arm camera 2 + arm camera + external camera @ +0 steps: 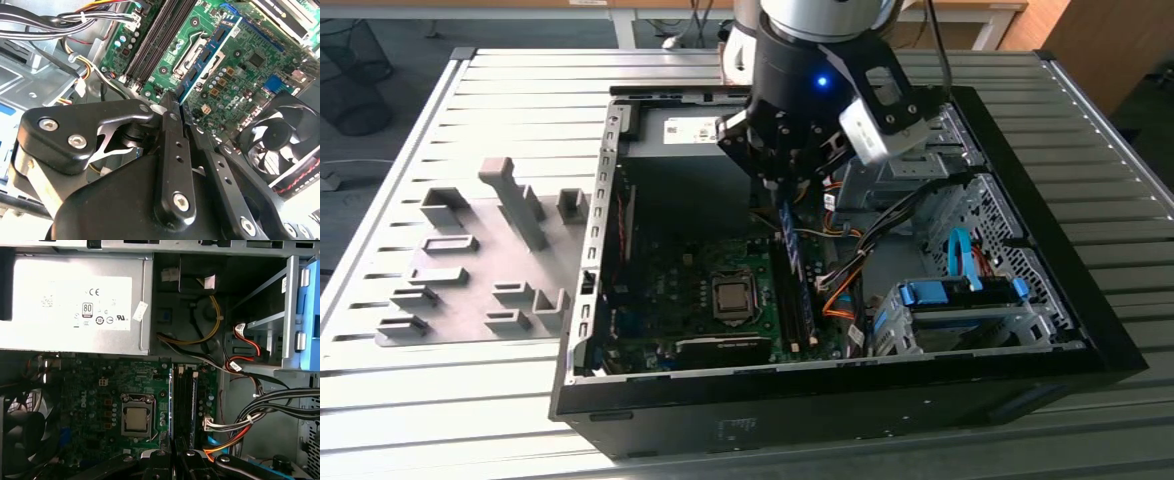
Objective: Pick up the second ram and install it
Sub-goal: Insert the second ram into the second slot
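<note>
My gripper (781, 193) is inside the open computer case (1014, 200), shut on the second ram (787, 228). The second ram is a thin blue-green stick that hangs lengthwise below the fingers. In the second wrist view the stick (206, 52) runs out from between the black fingers (172, 125), with dark chips along its side. It is held above the motherboard (235, 85), close to the long black slots (155, 40). In the first wrist view the gripper (172, 456) holds the stick (171, 405) edge-on. The stick lines up beside the slots (187, 400), to the right of the processor socket (136, 420).
A silver power supply (75, 300) fills the back of the case. Bundled cables (843, 268) and a drive cage with blue parts (961, 292) lie at the exterior view's right of the slots. A black fan (280, 142) sits by the board. A grey fixture (480, 265) stands on the table outside the case.
</note>
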